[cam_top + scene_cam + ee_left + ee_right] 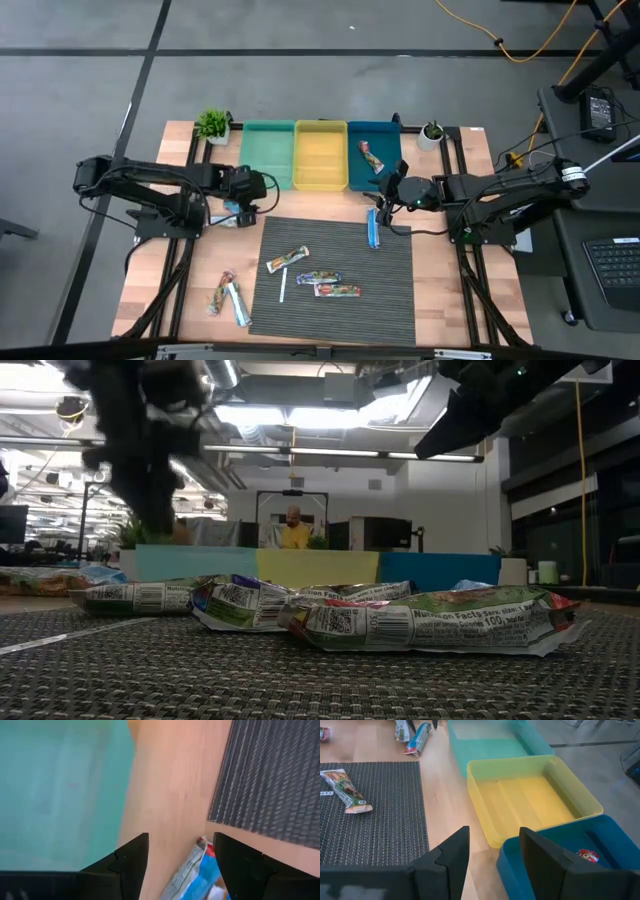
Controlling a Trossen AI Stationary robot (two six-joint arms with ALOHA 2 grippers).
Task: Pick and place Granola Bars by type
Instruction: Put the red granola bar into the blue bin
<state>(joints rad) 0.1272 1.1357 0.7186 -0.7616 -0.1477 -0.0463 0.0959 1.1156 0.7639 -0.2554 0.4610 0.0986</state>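
L gripper (243, 207) sits over bare wood just in front of the green bin (267, 155), near the mat's far-left corner. Jaws apart, nothing clamped; a blue-wrapped bar (200, 875) lies on the wood right below, btwn the fingers (131, 860) in the wrist view, not lifted.

R gripper (388, 190) hovers at the front edge of the blue bin (374, 133), jaws parted w/ nothing btwn them (its wrist view looks straight thru the gap to wood and bin rim). Just beside it, a blue bar (373, 228) lies on the dark mat (390, 290) near the far-right edge.

Bins in a row at the table's back: green, yellow bin (321, 155), blue. One multicoloured bar (371, 156) already in the blue bin; yellow looks bare.

Mid-mat: three multicoloured bars (287, 261) (318, 278) (338, 291) close together, plus a thin white stick (283, 285). Off the mat's front-left corner on the wood: a multicoloured bar (221, 292) and a silvery bar (238, 302), touching or nearly so.

Small potted plants (212, 124) at the back corners. A person in yellow (293, 530) shows far behind in the low view.
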